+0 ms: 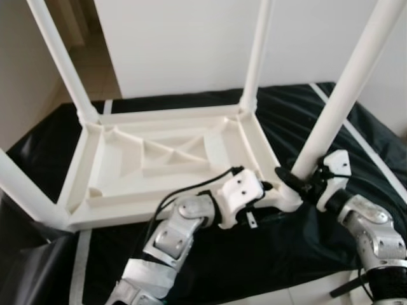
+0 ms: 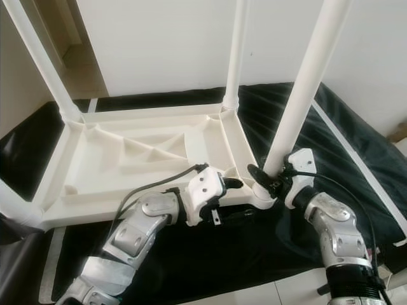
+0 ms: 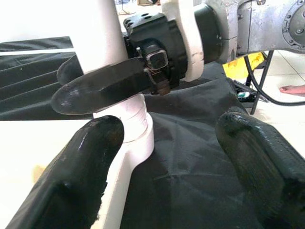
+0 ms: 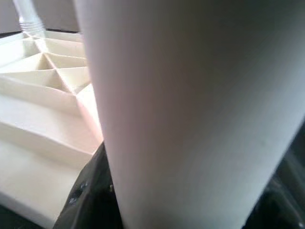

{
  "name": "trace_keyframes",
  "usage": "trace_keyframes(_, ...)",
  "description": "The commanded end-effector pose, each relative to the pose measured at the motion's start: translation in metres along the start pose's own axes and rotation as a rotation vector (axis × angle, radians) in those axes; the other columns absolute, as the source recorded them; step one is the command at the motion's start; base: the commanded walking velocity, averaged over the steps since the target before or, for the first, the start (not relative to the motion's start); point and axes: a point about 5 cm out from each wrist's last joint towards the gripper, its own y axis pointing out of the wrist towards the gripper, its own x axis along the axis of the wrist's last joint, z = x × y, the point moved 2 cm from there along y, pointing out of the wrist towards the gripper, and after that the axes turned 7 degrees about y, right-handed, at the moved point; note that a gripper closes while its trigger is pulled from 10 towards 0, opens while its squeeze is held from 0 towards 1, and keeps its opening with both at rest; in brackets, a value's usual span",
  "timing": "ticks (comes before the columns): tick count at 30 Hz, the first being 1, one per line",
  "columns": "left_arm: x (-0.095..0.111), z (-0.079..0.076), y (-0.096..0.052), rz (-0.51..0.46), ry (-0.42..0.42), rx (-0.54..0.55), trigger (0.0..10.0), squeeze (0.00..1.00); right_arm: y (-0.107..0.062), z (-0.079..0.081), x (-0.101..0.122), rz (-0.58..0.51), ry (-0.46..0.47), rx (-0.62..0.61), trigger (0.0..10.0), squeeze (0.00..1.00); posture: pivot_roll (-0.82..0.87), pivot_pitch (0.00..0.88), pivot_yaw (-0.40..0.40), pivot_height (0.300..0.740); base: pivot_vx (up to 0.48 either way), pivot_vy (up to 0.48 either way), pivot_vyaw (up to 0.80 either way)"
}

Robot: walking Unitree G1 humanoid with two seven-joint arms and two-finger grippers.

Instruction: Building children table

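Home room: white walls (image 1: 178, 44), tiled floor (image 1: 102, 70), black sheet (image 1: 267, 254) spread out.

Smooth matt white plastic on the upturned table top (image 1: 159, 159) and its round legs (image 1: 343, 95). Beneath the table top, glossy, wrinkled black plastic sheet (image 1: 267, 254). Beside the near leg, rubbery matt black fingers (image 3: 90, 162); brushed silver metal arms (image 1: 178, 235).

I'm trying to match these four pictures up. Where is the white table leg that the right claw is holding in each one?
Left eye view: table leg, at the right, rising from the near corner socket.
Right eye view: right of centre, right claw at its base.
Left wrist view: upper left, a black finger across it.
Right wrist view: a broad white column close up.
Shared landmark: the upturned tabletop.
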Motion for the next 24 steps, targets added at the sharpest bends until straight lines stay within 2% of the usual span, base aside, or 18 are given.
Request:
trace_keyframes(1, -0.005, 0.011, -0.001, 0.028, -0.013, 0.161, 10.0, 0.00, -0.006, -0.007, -0.019, 0.075, 0.045, -0.119, 10.0, 0.00, -0.09, 0.000, -0.023, 0.740, 0.000, 0.000, 0.00)
trace_keyframes(4, -0.005, 0.011, -0.001, 0.025, -0.018, 0.163, 10.0, 0.00, -0.006, -0.007, -0.022, 0.086, 0.051, -0.169, 10.0, 0.00, -0.09, 0.000, -0.023, 0.740, 0.000, 0.000, 0.00)
trace_keyframes(6, -0.005, 0.012, -0.002, 0.023, -0.027, 0.169, 10.0, 0.00, -0.008, -0.005, -0.029, 0.098, 0.113, -0.282, 10.0, 0.00, -0.09, 0.000, -0.025, 0.740, 0.000, 0.000, 0.00)
trace_keyframes(7, -0.005, 0.012, -0.002, 0.023, -0.027, 0.169, 10.0, 0.00, -0.008, -0.005, -0.029, 0.098, 0.113, -0.282, 10.0, 0.00, -0.09, 0.000, -0.025, 0.740, 0.000, 0.000, 0.00)
trace_keyframes(10, -0.007, 0.014, -0.003, 0.027, -0.024, 0.177, 10.0, 0.00, -0.009, 0.003, -0.033, 0.095, 0.154, -0.331, 10.0, 0.00, -0.09, 0.000, -0.024, 0.740, 0.000, 0.000, 0.00)
trace_keyframes(12, -0.010, 0.015, -0.004, 0.050, -0.003, 0.183, 10.0, 0.00, -0.009, 0.015, -0.035, 0.047, 0.205, -0.370, 10.0, 0.00, -0.09, 0.000, -0.019, 0.740, 0.000, 0.000, 0.00)
trace_keyframes(13, -0.010, 0.015, -0.004, 0.050, -0.003, 0.183, 10.0, 0.00, -0.009, 0.015, -0.035, 0.047, 0.205, -0.370, 10.0, 0.00, -0.09, 0.000, -0.019, 0.740, 0.000, 0.000, 0.00)
trace_keyframes(15, -0.013, 0.018, -0.005, 0.063, 0.008, 0.190, 10.0, 0.00, -0.013, 0.021, -0.038, 0.014, 0.277, -0.486, 10.0, 0.00, -0.09, 0.000, -0.016, 0.740, 0.000, 0.000, 0.00)
trace_keyframes(16, -0.013, 0.018, -0.005, 0.063, 0.008, 0.190, 10.0, 0.00, -0.013, 0.021, -0.038, 0.014, 0.277, -0.486, 10.0, 0.00, -0.09, 0.000, -0.016, 0.740, 0.000, 0.000, 0.00)
trace_keyframes(18, -0.013, 0.020, -0.006, 0.068, 0.012, 0.199, 10.0, 0.00, -0.017, 0.023, -0.041, 0.014, 0.305, -0.598, 10.0, 0.00, -0.09, 0.000, -0.017, 0.740, 0.000, 0.000, 0.00)
trace_keyframes(22, -0.013, 0.021, -0.007, 0.069, 0.013, 0.202, 10.0, 0.00, -0.018, 0.025, -0.042, 0.019, 0.305, -0.630, 10.0, 0.00, -0.09, 0.000, -0.019, 0.740, 0.000, 0.000, 0.00)
trace_keyframes(24, -0.014, 0.023, -0.007, 0.077, 0.019, 0.213, 10.0, 0.00, -0.022, 0.031, -0.045, 0.036, 0.297, -0.764, 10.0, 0.00, -0.09, 0.000, -0.023, 0.740, 0.000, 0.000, 0.00)
